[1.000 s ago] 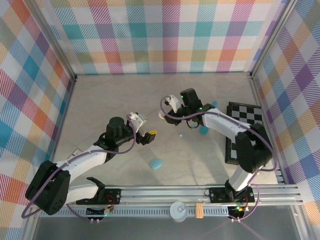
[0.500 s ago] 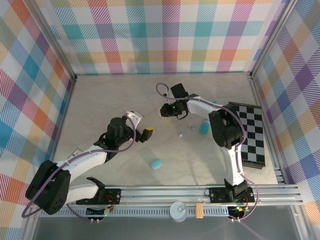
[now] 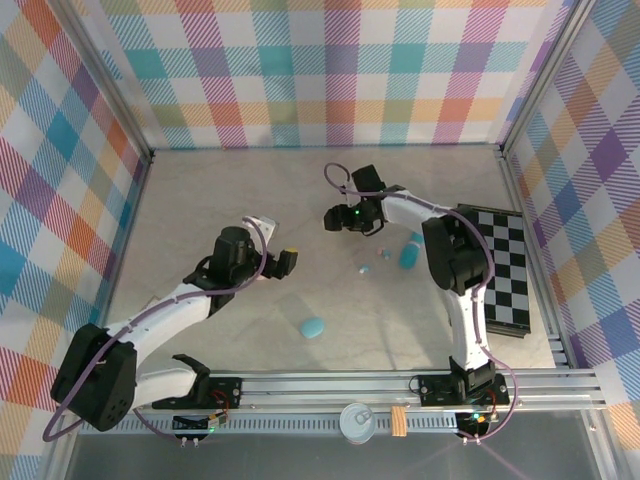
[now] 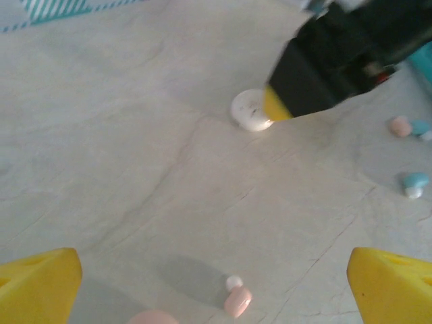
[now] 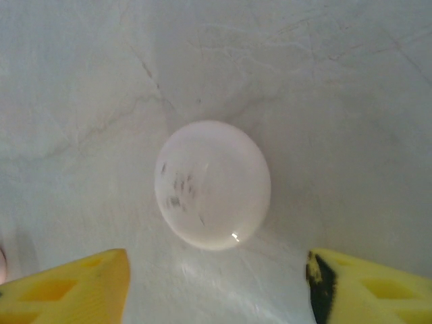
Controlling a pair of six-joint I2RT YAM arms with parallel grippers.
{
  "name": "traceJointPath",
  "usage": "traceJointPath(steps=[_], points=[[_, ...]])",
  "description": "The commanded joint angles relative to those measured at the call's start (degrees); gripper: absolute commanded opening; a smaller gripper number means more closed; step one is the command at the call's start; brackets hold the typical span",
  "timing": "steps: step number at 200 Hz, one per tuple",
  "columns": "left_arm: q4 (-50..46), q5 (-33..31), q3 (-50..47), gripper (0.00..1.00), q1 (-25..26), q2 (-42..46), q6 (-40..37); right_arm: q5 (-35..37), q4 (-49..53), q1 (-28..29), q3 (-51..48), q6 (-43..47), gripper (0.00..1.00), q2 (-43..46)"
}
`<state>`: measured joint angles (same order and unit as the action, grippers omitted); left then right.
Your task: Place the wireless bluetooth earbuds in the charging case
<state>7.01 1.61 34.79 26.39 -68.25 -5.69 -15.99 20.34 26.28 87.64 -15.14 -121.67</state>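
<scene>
I've got the right gripper (image 5: 214, 291) with its jaws apart, clamping nothing, and the white case (image 5: 212, 183) lies free on the table (image 5: 337, 81) just ahead of its tips. My left gripper (image 4: 216, 290) is spread wide too, empty, well off from the white case. One pink earbud (image 4: 237, 301) lies on the table well below its tips. Other earbuds (image 4: 414, 181), pink and teal, lie scattered near that case.

In the left wrist view, a pink rounded shape (image 4: 154, 317) is cut off by the bottom edge, and the blurred right gripper (image 4: 271, 108) at upper right hides one side of the white case (image 4: 247, 110). In the right wrist view, a pink sliver (image 5: 2, 263) at the lower left edge is too cropped to identify. From above, the earbuds (image 3: 364, 268) right of centre are too small to tell apart
</scene>
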Motion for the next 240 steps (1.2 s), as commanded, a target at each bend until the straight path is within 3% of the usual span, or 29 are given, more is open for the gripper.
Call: traceJointPath(steps=[1,33,61,88,122,169,201,240], points=[[-14.8,-1.6,5.5,0.99,-0.7,-1.7,1.7,0.9,-4.5,-0.1,-4.1,4.8,0.76,8.8],[-29.2,-5.6,11.5,0.99,-0.8,-5.4,-0.8,-1.4,-11.4,-0.1,-12.7,9.1,0.83,17.1],[-36.3,-11.0,14.8,0.99,-0.8,-10.8,-3.2,-1.9,-19.0,-0.2,-20.3,9.6,0.91,22.4],[-40.7,-12.2,17.8,0.98,-0.8,-16.3,-4.8,-1.7,-19.2,-0.2,-21.8,9.6,0.92,23.9],[-42.3,-10.7,19.9,0.93,-1.1,-21.6,-7.2,-1.9,-20.4,-0.2,-22.3,8.2,0.92,24.6],[-40.7,-8.8,20.5,0.67,-2.6,-25.5,-7.9,-1.2,-21.3,-0.1,-23.2,6.7,0.92,25.9],[-38.4,-7.1,20.5,0.59,-2.9,-26.7,-8.0,-0.1,-21.6,-0.1,-24.3,6.6,0.92,27.4],[-37.0,-5.2,20.5,0.58,-2.9,-28.3,-8.1,0.4,-21.6,-0.1,-24.4,5.5,0.92,27.4]])
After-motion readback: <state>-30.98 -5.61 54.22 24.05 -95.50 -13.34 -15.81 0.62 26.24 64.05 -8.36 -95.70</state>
